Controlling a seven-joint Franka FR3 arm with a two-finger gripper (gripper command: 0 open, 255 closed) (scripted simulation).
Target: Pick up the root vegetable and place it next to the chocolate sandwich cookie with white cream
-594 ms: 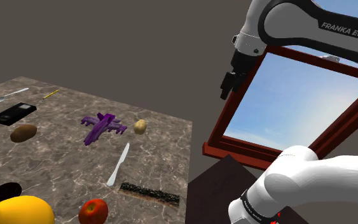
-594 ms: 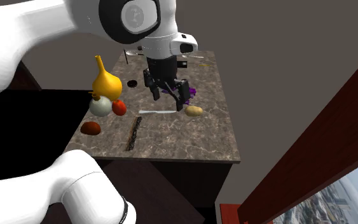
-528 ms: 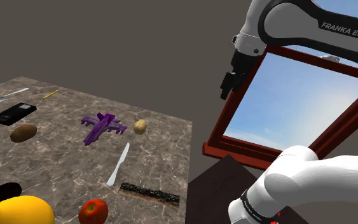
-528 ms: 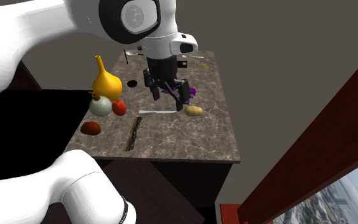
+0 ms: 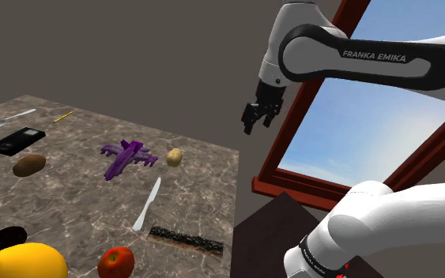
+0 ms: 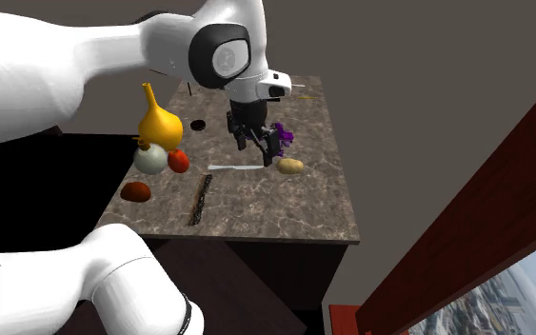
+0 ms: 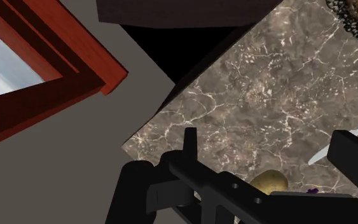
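the small pale-tan potato (image 5: pixel 174 157) lies on the brown marbled tabletop (image 5: pixel 70 205), just beside the purple toy plane (image 5: pixel 127 158). the black two-finger gripper (image 5: pixel 254 123) hangs high, fingers apart, empty. the potato looks firm, light, rounded; i'd pinch across its narrow middle.

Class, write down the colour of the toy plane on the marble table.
Purple; the toy plane shows best in the shoulder view.

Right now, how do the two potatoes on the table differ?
The pale potato is yellowish and rounder; the brown potato is darker and longer. The pale potato lies beside the purple toy plane, the brown potato beside a black device. Both rest on the marble table, untouched by the hand.
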